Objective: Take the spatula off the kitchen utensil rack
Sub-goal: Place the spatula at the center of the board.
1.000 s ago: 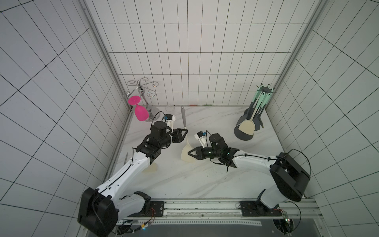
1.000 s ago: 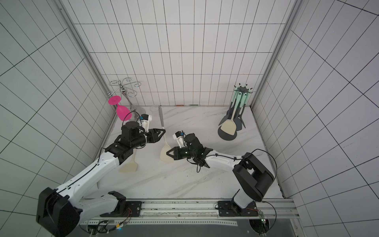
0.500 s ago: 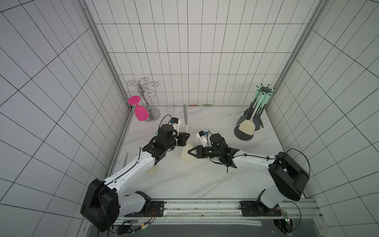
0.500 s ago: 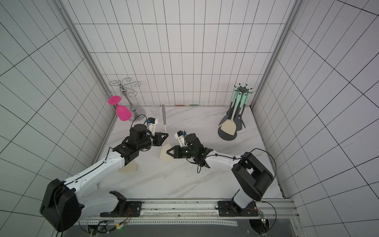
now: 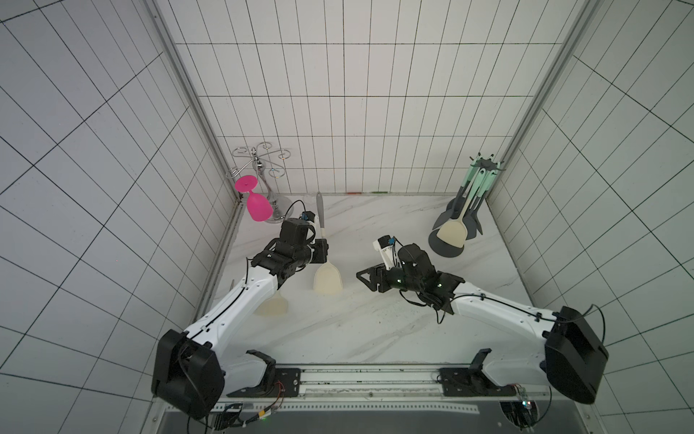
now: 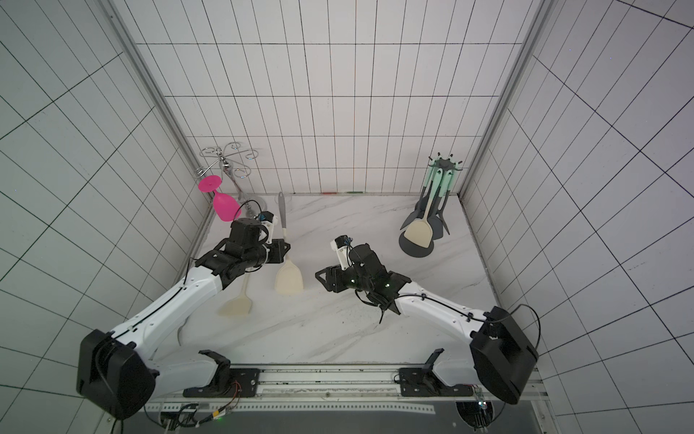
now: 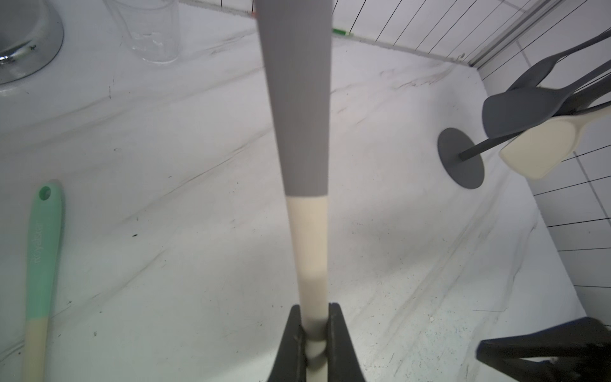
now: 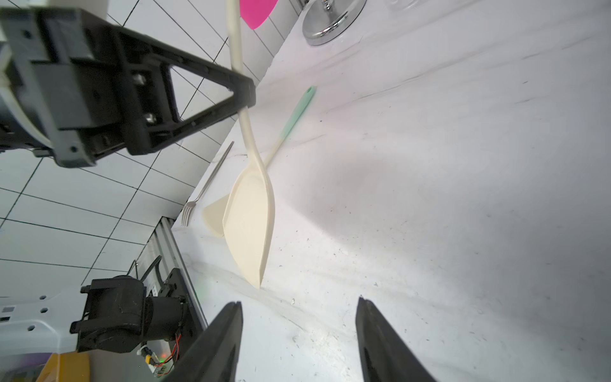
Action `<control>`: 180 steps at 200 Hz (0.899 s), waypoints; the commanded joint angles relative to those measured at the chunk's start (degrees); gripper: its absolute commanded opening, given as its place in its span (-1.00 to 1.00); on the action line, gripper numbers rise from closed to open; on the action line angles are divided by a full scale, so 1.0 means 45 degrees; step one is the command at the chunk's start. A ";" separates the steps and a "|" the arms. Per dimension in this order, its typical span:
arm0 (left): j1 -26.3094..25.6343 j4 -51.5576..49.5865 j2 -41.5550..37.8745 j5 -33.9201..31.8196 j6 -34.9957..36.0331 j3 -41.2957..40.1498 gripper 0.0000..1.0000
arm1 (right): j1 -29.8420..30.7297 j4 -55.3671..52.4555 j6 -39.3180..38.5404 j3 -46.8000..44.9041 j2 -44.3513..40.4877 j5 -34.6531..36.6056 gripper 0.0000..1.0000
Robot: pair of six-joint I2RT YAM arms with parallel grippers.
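The spatula (image 5: 327, 280) has a cream blade and a grey handle. It stands nearly upright at the table's middle left, blade down, with its tip close to the marble (image 8: 259, 284). My left gripper (image 5: 323, 250) (image 7: 314, 311) is shut on its cream shaft. My right gripper (image 5: 360, 276) (image 8: 299, 302) is open and holds nothing, a short way to the right of the blade. The kitchen utensil rack (image 5: 486, 165) (image 6: 415, 248) stands in the back right corner. A cream spatula (image 5: 452, 233) and dark utensils hang on it.
A second spatula with a mint handle (image 6: 236, 306) (image 7: 43, 238) lies on the table under my left arm, with a fork (image 8: 205, 188) beside it at the left wall. A chrome glass holder (image 5: 263, 165) with a pink glass (image 5: 257, 204) stands back left, and a clear glass (image 7: 148, 29) next to it.
My left gripper closed on the spatula's shaft. My right gripper let go of the blade, opened and drew back to the right.
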 commanded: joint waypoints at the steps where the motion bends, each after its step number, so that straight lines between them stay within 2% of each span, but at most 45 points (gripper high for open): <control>1: -0.0006 -0.2366 0.1703 -0.0261 0.1048 0.0871 -1.00 | 0.0023 -0.1598 -0.1259 -0.0051 -0.0492 0.1359 0.17; 36: 0.0071 -0.4856 0.4877 -0.0243 0.1615 0.2458 -1.00 | 0.0025 -0.1789 -0.1448 -0.0609 -0.1275 0.1714 0.18; 68: 0.0374 -0.5336 0.6210 -0.0244 0.1489 0.2387 -1.00 | 0.0003 -0.1960 -0.1554 -0.1051 -0.1987 0.1712 0.20; 94: 0.0764 -0.5762 0.6642 -0.0383 0.1558 0.2145 -1.00 | -0.0009 -0.2259 -0.1738 -0.1268 -0.2372 0.1771 0.21; 147: 0.2035 -0.5826 0.6258 -0.0094 0.1696 0.1358 -1.00 | -0.0148 -0.2492 -0.1912 -0.1750 -0.3140 0.1815 0.24; 180: 0.2344 -0.5825 0.6353 -0.0166 0.1780 0.1358 -1.00 | -0.0244 -0.2637 -0.2014 -0.1729 -0.3127 0.1694 0.25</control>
